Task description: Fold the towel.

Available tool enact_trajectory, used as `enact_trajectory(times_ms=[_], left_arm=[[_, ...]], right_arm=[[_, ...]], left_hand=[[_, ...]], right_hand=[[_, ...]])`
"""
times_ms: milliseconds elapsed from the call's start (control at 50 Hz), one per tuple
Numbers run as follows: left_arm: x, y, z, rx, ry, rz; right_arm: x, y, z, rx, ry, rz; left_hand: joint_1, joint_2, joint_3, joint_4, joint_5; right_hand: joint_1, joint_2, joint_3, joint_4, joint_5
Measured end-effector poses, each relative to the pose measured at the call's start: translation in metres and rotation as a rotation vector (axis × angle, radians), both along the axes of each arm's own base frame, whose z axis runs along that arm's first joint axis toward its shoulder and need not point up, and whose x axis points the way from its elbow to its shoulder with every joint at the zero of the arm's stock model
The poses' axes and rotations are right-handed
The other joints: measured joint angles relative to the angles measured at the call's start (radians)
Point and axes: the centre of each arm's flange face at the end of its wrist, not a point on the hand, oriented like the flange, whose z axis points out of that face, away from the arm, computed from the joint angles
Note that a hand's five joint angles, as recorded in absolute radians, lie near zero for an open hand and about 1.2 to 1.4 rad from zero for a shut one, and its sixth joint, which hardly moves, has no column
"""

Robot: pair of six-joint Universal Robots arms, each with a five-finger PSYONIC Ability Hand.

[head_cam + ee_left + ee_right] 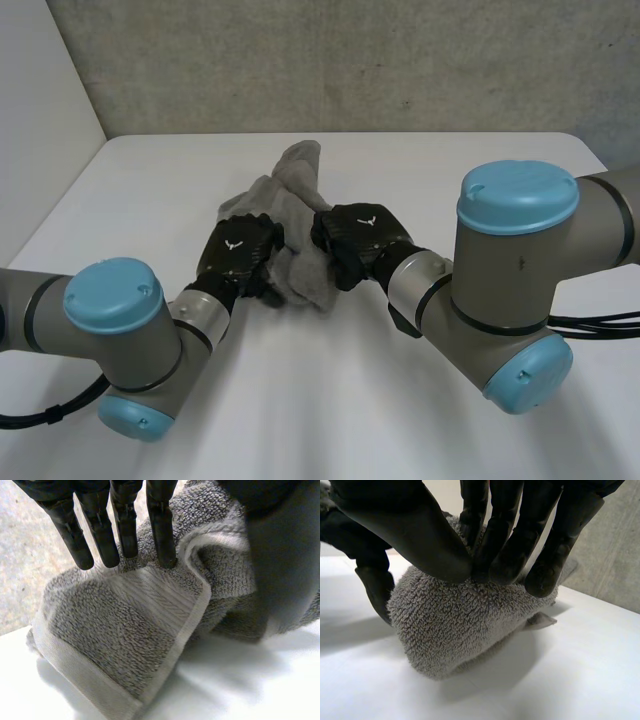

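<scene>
One white tabletop (450, 170) carries everything. Two arms reach in from the sides, the left arm (110, 330) and the right arm (520, 260), meeting at the middle. One grey towel (300, 185) lies there in a rumpled heap, one end trailing toward the far edge. Two hands sit on its near end. The left hand (238, 250) has straight fingers (125, 535) resting their tips on the woven band by a hem, gripping nothing that I can see. The right hand (360, 235) pinches a bunched lump of towel between its thumb (415, 535) and fingertips. No clean fold shows, so the task looks barely begun: the towel needs spreading flat, then folding edge to edge
</scene>
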Motion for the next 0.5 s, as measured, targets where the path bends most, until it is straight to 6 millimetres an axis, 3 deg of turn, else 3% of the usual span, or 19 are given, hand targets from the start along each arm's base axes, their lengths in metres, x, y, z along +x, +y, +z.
enact_trajectory(times_ms=[200,380,500], left_arm=[[-0.0019,0.0023,-0.001,-0.015,0.007,-0.009],[-0.0009,0.0037,0.0013,-0.014,0.016,-0.006],[0.0005,0.0042,0.0081,-0.02,0.054,0.001]], right_arm=[[-0.0017,0.0031,0.0069,0.011,-0.022,0.002],[-0.0025,0.0052,0.0064,0.022,-0.013,0.008],[-0.0023,0.005,0.004,0.027,-0.008,0.009]], left_hand=[[0.037,0.025,0.019,0.026,0.083],[0.561,0.563,0.545,0.558,0.599],[0.637,0.635,0.627,0.641,0.686]], right_hand=[[0.0,0.0,0.001,0.0,0.0],[0.0,0.0,0.001,0.0,0.0],[0.0,0.0,0.001,0.0,0.0]])
